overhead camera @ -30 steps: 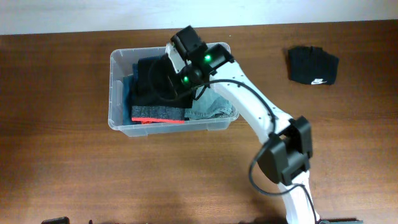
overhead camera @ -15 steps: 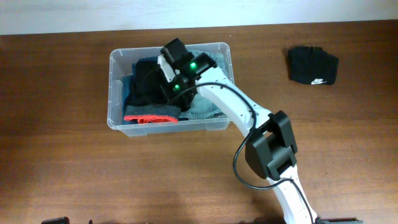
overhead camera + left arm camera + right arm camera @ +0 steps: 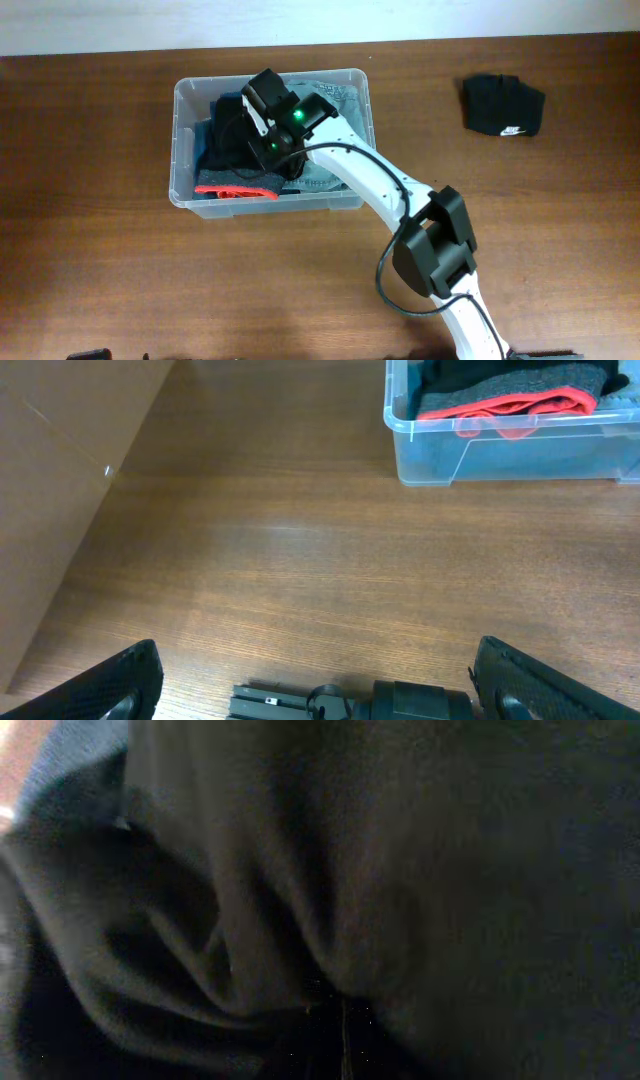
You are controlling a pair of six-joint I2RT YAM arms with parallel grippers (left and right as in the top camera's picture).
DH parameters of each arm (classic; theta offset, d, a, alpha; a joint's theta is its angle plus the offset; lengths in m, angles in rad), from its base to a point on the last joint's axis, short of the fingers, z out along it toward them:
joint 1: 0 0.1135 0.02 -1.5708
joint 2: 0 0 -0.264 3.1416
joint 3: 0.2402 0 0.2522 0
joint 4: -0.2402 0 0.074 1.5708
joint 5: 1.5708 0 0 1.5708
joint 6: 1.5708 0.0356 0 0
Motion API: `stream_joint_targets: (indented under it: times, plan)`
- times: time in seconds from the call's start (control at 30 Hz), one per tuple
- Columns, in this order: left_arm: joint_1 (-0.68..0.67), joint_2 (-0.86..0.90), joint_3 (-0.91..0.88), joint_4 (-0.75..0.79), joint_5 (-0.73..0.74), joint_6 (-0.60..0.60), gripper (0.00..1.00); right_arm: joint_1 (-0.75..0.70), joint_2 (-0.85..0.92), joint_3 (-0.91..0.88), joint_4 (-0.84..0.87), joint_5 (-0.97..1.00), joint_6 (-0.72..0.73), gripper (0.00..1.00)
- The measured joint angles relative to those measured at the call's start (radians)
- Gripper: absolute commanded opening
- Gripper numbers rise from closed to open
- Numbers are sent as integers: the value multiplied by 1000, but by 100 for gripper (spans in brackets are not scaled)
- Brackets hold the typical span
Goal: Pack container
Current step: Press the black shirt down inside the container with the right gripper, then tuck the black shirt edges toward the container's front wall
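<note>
Cloth [image 3: 380, 870] — black, blurred — hides right end effector [image 3: 243, 138] inside container [image 3: 176, 150].

1. Overhead: fixed high, looking down at a slant on the table [image 3: 120, 280]. It is far enough off to take in the table's whole depth, with a pale strip beyond the far edge. The container [image 3: 178, 150] sits upper centre; the right arm [image 3: 370, 190] enters from the bottom edge.
2. Left wrist: well above the table, angled forward and down across the wood. The left gripper [image 3: 318, 660] frames it, fingers [image 3: 115, 680] in the bottom corners. The container is cropped at upper right.
3. Right wrist: hard against dark cloth [image 3: 400, 870], which fills the frame, blurred. No bearing readable.
4. Shared: overhead and left wrist both catch the container's near wall and the red-edged cloth [image 3: 235, 190] behind it.
</note>
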Motion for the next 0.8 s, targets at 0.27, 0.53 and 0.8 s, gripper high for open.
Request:
stream_joint_targets:
  times: [0.27, 0.53, 0.8]
  plan:
    - [0, 0, 0, 0, 0, 0, 99, 1, -101, 0, 137, 27, 0, 5]
    - [0, 0, 0, 0, 0, 0, 99, 1, -89, 0, 249, 12, 0, 5]
    - [0, 0, 0, 0, 0, 0, 99, -4, 47, 0, 293, 14, 0, 5]
